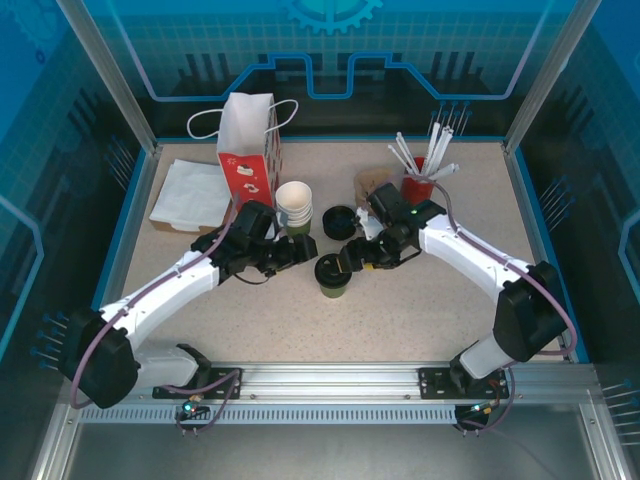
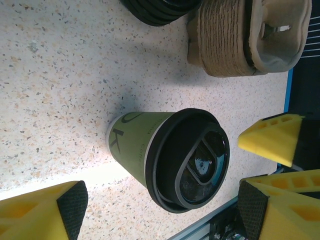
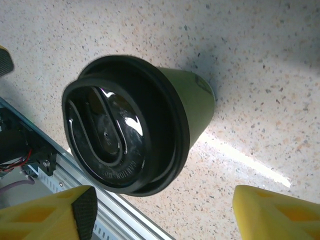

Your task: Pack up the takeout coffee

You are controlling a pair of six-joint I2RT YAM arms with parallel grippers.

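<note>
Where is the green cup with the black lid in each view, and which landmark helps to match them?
Top external: the lidded green cup stands just below picture centre.
Left wrist: centre, slightly low and right, lid towards the camera.
Right wrist: centre-left, lid towards the camera.
Shared landmark: the metal rail along the near edge of the table, beyond the lid in both wrist views.
</note>
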